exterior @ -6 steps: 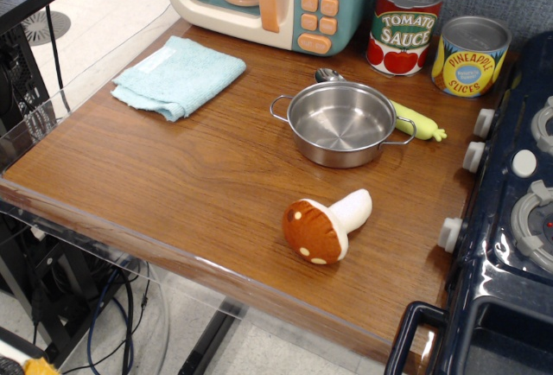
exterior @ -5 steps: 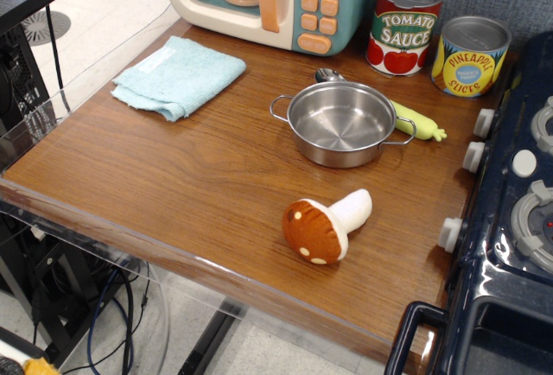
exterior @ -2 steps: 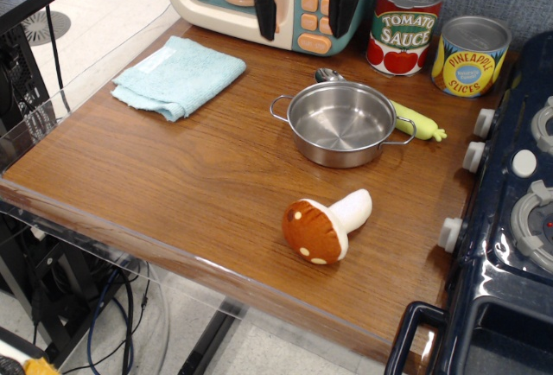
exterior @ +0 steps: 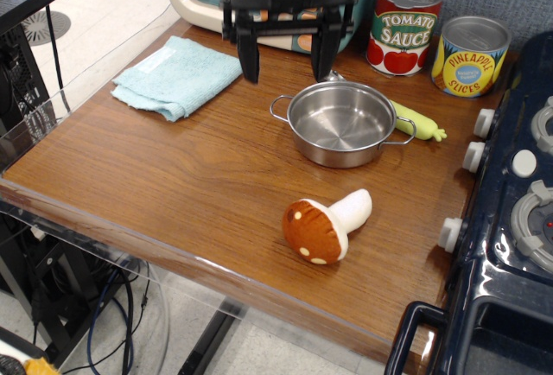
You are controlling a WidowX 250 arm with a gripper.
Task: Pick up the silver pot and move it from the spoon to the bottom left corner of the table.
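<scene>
- My black pincer [exterior: 286, 62] hangs in the upper middle of the frame with its two fingers spread wide and nothing between them, just up-left of the shallow shiny steel pot with wire loop handles [exterior: 340, 123].
- That pot sits at centre-right of the brown wood-grain bench [exterior: 155, 176], lying over the small metal spoon with a yellow-green plastic handle [exterior: 417, 121].
- Risk, as I judge it: a grip on the thin rim could slip on polished steel, or tilt the pot and drag the spoon along.
- A finger might also strike the left loop handle and shove the pot toward the dark blue toy stove [exterior: 510, 219].
- Nearby: the pale blue folded cloth [exterior: 177, 75] at upper left, and the tomato sauce can [exterior: 406, 25] and pineapple can [exterior: 470, 55] behind.
- The brown plush mushroom [exterior: 326, 224] lies lower centre; the path to the lower-left corner looks open.
</scene>
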